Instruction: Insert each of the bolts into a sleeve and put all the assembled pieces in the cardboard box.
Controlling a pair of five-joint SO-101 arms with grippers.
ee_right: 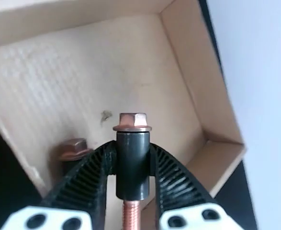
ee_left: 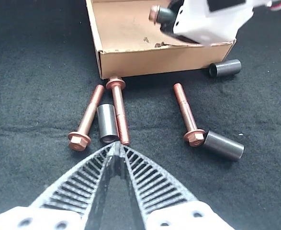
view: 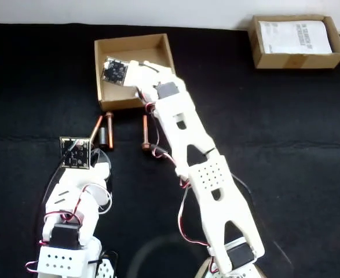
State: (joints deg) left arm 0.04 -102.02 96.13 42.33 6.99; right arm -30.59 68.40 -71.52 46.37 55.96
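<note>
High view: cardboard box at 11 o'clock; loose bolts at its 6 o'clock side, axes 12-to-6. Right arm stretched from 5 o'clock over box.
Left wrist view: left gripper jaws together, empty, tips beside a sleeve.
Right wrist view: right gripper clamped on sleeved bolt, head away from wrist, above box floor.

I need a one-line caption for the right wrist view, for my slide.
Right gripper holds a sleeved bolt over the cardboard box, where another bolt head shows.
</note>
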